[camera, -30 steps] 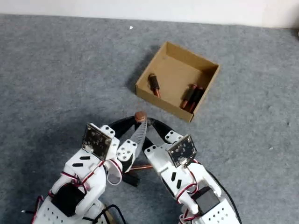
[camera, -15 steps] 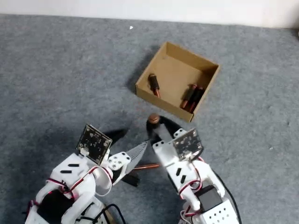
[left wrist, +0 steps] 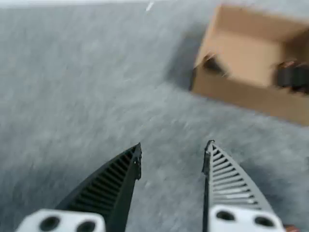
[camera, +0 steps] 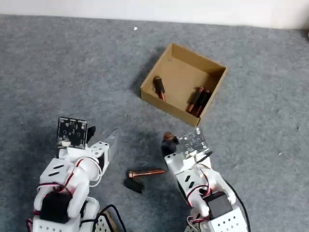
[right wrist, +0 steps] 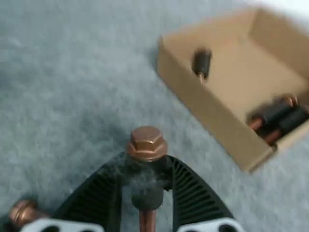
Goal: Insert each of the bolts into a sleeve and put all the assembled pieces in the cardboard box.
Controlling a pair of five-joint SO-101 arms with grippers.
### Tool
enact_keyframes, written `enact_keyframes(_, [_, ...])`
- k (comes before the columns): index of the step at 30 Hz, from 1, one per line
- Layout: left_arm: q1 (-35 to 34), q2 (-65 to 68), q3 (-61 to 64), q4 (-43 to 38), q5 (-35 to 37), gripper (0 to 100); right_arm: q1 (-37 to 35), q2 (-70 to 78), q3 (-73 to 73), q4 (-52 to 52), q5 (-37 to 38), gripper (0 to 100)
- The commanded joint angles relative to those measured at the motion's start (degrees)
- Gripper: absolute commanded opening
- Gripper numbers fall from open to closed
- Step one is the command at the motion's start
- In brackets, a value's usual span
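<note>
Step in hand: carry the assembled piece (right wrist: 146, 142) into the cardboard box (camera: 166, 104).

The right hand (right wrist: 146, 166) is closed on this piece, dark sleeve betw. the fingers, copper bolt head up. It sits just short of the box's near wall.

Procedure (judged from this position):
- Keep the grip on the sleeve. The bolt may sit loose inside and could slide out if tipped head-down.
- Raise the piece above the near wall before crossing. A low approach could shove the box.
- Let go low over bare box floor, betw. the pieces already inside, to limit bounce.

The left hand (left wrist: 173, 147) has its fingers wide apart and holds nothing. It hangs over the bare bench (camera: 58, 72), well apart from the box.

Box contents: 3 assembled pieces. In the high view, a single piece (camera: 159, 87) lies near the left wall. A pair of pieces (camera: 199, 100) lies side by side, touching, toward the right corner.

Outside the box: 1 loose bolt (camera: 147, 172) and 1 black sleeve (camera: 133, 185) lie on the bench betw. the arms, just beside each other, not yet joined.
</note>
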Motion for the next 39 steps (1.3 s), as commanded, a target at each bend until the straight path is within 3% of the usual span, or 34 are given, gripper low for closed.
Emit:
enact_keyframes(1, [-3.9,0.1,4.3,-0.4,-0.4,19,0.6,-0.4,-9.9,3.8,-0.9,0.4])
enact_keyframes(6, [-4.3,0.1,7.7,-0.4,-0.4,0,0.6,12.0,-19.7,5.9,-0.8,0.4])
enact_keyframes(11, [-4.4,0.1,10.0,-0.4,-0.4,3,1.2,30.4,-32.8,5.8,-0.8,0.4])
enact_keyframes(15, [-4.4,0.1,12.9,-2.4,-0.4,3,6.9,44.6,-44.3,5.0,-0.7,0.4])
enact_keyframes(24, [-4.4,0.1,16.5,-9.1,-0.4,3,18.5,74.4,-62.0,-10.4,-0.7,0.4])
enact_keyframes(33, [-4.5,0.1,16.4,-9.0,-0.6,3,20.6,95.9,-69.9,-19.6,-0.8,0.6])
enact_keyframes(39, [-9.5,0.1,16.0,-9.2,-0.4,3,20.5,102.5,-76.8,-10.2,-1.2,21.5])
